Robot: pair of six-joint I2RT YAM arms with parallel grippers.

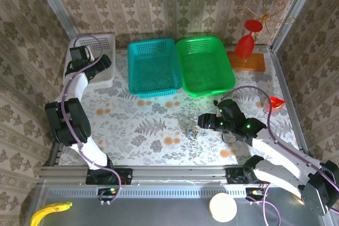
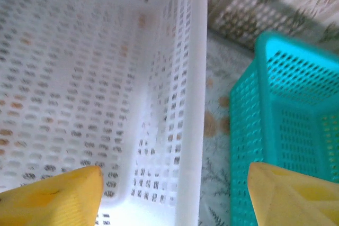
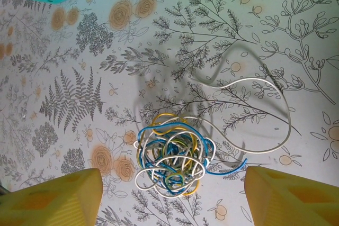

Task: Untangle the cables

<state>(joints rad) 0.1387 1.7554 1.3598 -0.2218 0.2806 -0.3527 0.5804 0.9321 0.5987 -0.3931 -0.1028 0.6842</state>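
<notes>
1. Cables [image 3: 172, 162]: one tangled ball, near centre-right.
2. Right gripper [image 3: 174, 197] hovers over it, jaws wide, probably lining up a grab.
3. Left gripper [image 2: 175, 194]: jaws wide, empty, over the white basket [image 2: 79, 78] far left, out of the way.

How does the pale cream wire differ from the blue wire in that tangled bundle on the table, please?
The thin pale cream wire sweeps out of the knot in one wide open loop; the thin blue wire lies mostly coiled inside, with a short end poking out. Cream is pale, blue vivid. Both are snarled in the same knot.
</notes>
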